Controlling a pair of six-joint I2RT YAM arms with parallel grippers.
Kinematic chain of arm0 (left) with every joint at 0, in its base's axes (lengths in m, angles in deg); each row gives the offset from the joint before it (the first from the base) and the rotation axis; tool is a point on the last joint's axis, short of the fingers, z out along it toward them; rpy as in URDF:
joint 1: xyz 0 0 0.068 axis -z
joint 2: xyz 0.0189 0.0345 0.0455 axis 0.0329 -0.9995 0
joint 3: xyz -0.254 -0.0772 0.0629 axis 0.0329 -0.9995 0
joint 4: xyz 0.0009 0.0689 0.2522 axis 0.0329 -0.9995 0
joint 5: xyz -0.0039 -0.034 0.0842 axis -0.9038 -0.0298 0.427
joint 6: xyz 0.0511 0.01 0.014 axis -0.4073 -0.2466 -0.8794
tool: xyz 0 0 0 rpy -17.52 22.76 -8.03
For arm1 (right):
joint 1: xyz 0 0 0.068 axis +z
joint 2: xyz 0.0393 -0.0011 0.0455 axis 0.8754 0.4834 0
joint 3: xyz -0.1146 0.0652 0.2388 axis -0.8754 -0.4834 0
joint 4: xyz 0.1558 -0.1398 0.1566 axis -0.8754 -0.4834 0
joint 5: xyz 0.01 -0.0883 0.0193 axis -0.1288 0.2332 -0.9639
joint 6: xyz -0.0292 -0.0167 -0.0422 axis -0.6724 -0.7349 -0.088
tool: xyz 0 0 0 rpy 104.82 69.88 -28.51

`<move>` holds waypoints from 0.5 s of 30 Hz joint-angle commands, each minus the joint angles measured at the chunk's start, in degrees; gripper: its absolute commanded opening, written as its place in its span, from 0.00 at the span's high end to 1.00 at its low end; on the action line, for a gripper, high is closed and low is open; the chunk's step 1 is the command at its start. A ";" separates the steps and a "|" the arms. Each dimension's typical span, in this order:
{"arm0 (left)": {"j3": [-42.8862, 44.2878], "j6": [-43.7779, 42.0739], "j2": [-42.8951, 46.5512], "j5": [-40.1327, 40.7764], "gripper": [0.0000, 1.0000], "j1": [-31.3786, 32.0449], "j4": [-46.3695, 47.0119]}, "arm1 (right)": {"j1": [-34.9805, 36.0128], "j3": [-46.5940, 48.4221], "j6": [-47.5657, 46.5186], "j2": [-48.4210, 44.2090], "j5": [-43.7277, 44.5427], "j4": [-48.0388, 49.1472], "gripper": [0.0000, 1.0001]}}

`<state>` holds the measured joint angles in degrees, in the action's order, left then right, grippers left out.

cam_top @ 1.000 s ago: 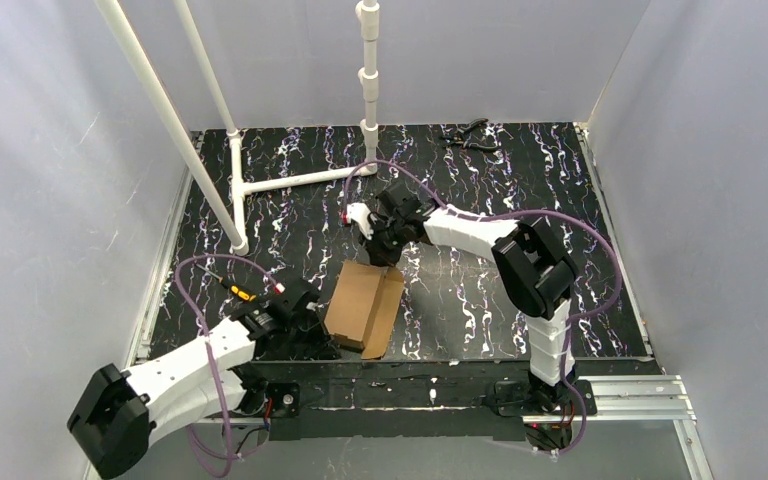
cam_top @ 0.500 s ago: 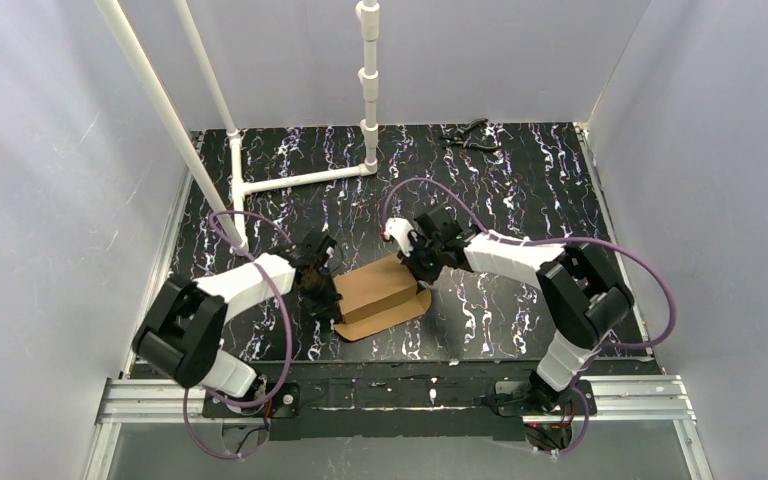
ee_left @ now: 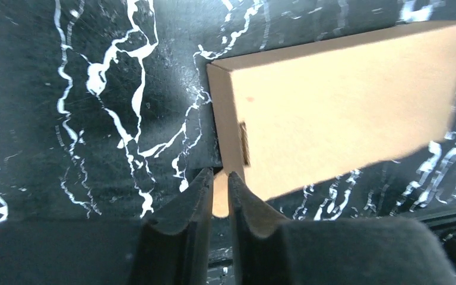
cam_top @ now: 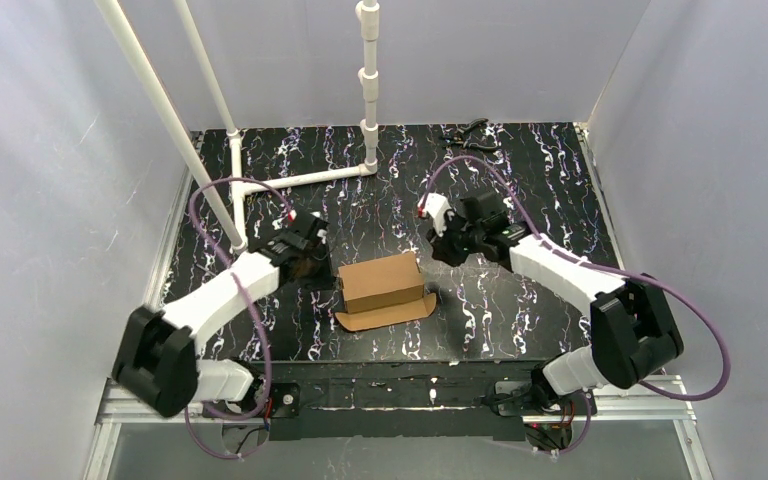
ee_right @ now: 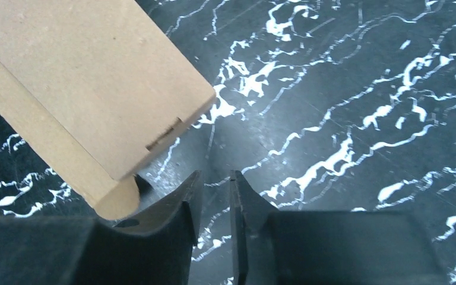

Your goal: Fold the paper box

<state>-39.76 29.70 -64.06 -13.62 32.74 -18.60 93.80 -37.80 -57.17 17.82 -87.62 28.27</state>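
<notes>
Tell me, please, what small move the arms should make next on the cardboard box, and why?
Probably ease the left gripper onto the flap and lift it against the paper box. The box stands formed, yet that flap lies flat on the table along its near side; the left gripper's tips sit at its left end, and the right gripper holds nothing.

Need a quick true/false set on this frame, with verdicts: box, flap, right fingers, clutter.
1. The paper box stands mid-table, folded into a block. True.
2. One flap lies flat on the table at the box's near side. True.
3. The right fingers clamp a corner of the box. False: the wrist view shows a narrow gap between them with only bare table in it, and the box is off to one side.
4. The pliers lie on top of the box. False: they lie at the table's far edge, well away from it.
</notes>
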 commanded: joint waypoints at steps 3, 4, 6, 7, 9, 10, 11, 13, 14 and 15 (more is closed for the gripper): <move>-8.19 -1.18 22.05 2.26 0.70 -0.59 -1.83 | -5.13 6.22 -9.10 -0.93 -7.81 -8.39 0.62; -10.31 -0.54 25.63 1.21 0.65 -0.69 -0.88 | -5.67 7.80 -10.56 -0.38 -9.09 -10.31 0.60; -14.67 2.01 33.33 -1.35 0.52 -0.94 0.75 | -6.46 11.41 -13.02 0.87 -12.00 -14.22 0.55; -20.00 4.31 41.48 -5.63 0.35 -1.13 3.96 | -6.60 16.04 -17.13 2.35 -16.00 -20.15 0.47; -25.39 7.79 49.66 -8.47 0.18 -1.23 6.37 | -6.61 20.80 -19.48 4.07 -19.90 -24.08 0.40; -27.21 9.26 52.25 -10.01 0.10 -1.31 7.23 | -6.56 22.32 -20.38 4.87 -21.65 -25.64 0.35; -29.07 10.84 54.70 -11.49 0.04 -1.32 8.26 | -6.52 23.49 -21.77 5.76 -23.84 -27.34 0.30; -32.93 14.44 58.79 -14.32 0.02 -1.44 10.88 | -6.52 27.05 -23.59 7.73 -27.77 -31.01 0.22; -34.89 16.20 60.34 -15.64 0.02 -1.47 12.52 | -6.45 28.44 -24.35 8.86 -29.26 -32.28 0.18; -36.55 17.80 61.75 -16.73 0.02 -1.49 13.98 | -6.29 29.91 -25.18 9.97 -30.12 -33.62 0.14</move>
<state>-70.99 39.62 -6.69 -23.04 31.62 -11.43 87.36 -13.65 -76.41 24.53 -107.93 4.24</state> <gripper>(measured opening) 0.981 0.805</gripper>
